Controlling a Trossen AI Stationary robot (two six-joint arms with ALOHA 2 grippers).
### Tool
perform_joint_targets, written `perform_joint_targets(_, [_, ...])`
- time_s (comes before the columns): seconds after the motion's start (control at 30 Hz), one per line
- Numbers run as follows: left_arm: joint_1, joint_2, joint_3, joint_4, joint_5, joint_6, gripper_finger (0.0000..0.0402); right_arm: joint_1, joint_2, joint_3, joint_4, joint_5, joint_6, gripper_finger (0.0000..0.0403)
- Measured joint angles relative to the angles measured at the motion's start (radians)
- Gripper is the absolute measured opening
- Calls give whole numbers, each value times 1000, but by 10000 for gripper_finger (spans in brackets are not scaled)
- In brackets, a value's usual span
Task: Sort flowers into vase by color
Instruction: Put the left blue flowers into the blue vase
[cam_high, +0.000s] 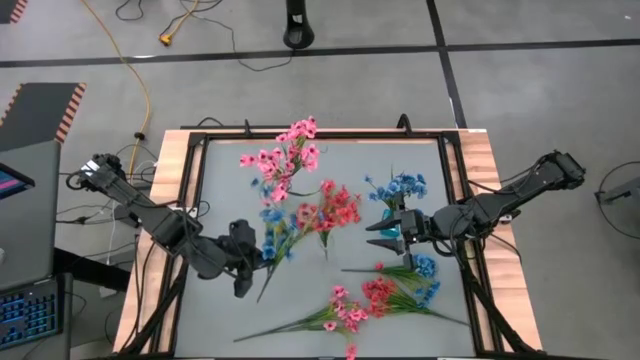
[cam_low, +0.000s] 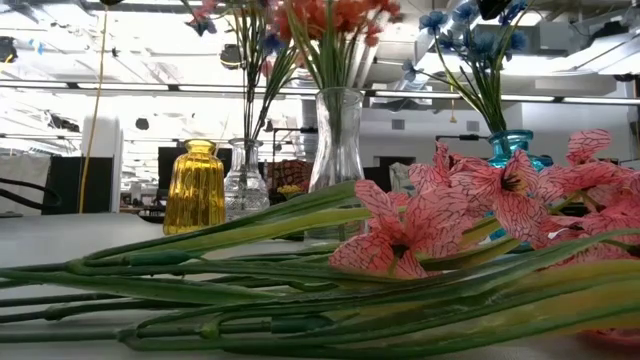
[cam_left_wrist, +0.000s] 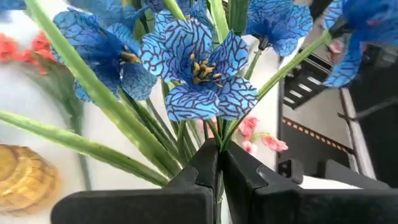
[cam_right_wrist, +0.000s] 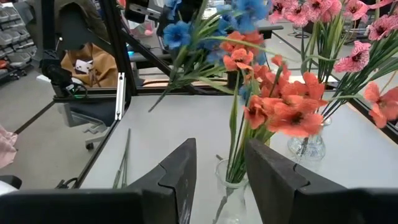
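My left gripper (cam_high: 247, 262) is shut on a blue flower spray (cam_left_wrist: 196, 68), held at the table's left middle; its blossoms (cam_high: 272, 232) point toward the vases. My right gripper (cam_high: 383, 231) is open and empty, level, beside the teal vase with blue flowers (cam_high: 400, 190). It faces the tall clear vase of coral-red flowers (cam_right_wrist: 273, 106). A small clear vase holds pink flowers (cam_high: 292, 155). A yellow vase (cam_low: 195, 188) stands without flowers. Pink (cam_high: 340, 315), coral-red (cam_high: 378, 293) and blue (cam_high: 425, 268) sprays lie flat on the table near the front edge. My left gripper pinches the blue spray's thin green stems (cam_left_wrist: 217, 138) between its two fingers, a short way below the blossoms. The blossoms stand out past the fingertips. In the right wrist view the spray (cam_right_wrist: 177, 34) is tilted and lifted clear of the table, its stem end hanging free.
The vases stand in a cluster at the table's middle, between the two grippers. A black frame (cam_high: 196, 200) runs round the grey table top. The lying sprays (cam_low: 400, 240) fill the near part of the table, close before the low camera.
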Motion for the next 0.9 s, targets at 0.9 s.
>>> perform_joint_targets(0.9, [-42, -93, 0, 522, 174, 348, 0, 0, 0, 0, 2, 0, 1, 162])
